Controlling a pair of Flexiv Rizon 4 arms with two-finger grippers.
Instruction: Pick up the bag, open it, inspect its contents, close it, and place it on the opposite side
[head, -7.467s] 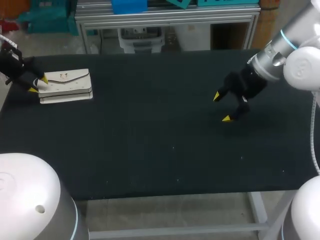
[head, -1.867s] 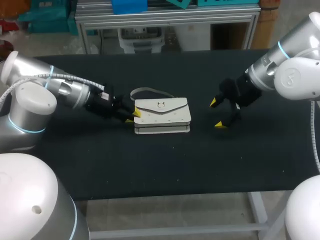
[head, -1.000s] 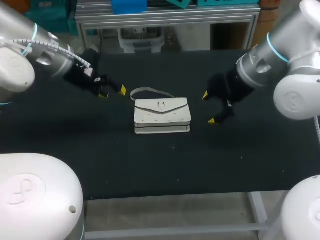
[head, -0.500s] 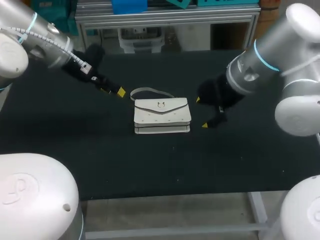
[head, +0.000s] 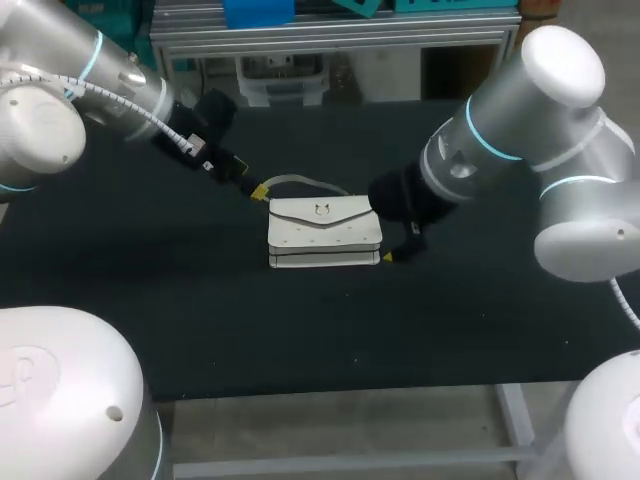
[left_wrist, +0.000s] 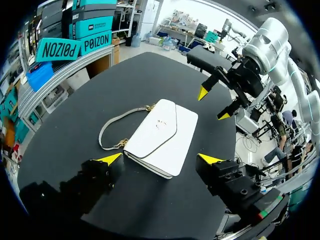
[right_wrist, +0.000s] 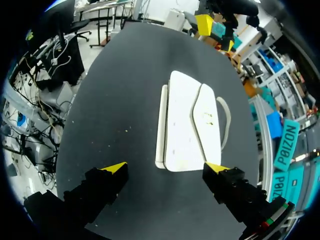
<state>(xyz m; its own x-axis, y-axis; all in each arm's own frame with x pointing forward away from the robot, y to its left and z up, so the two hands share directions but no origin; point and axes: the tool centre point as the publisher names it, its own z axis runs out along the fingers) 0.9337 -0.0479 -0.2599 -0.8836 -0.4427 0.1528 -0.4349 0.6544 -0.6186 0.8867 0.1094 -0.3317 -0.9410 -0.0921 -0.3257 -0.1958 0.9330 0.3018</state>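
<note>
While it hangs just off the right end of the bag (head: 323, 233), right gripper (right_wrist: 165, 169): fingers wide, nothing held.
Left gripper (left_wrist: 160, 159): wide too, empty, near the back-left corner, beside the strap (head: 290, 181).
Bag position: white, lying flat, flap shut, mid-table (head: 200, 320).
Risk, slide: one finger meeting the edge first probably shoves it along the table.
Risk, snag: left tip may hook the strap loop and drag everything.
Risk, clash: both arms crowd one small target.
</note>
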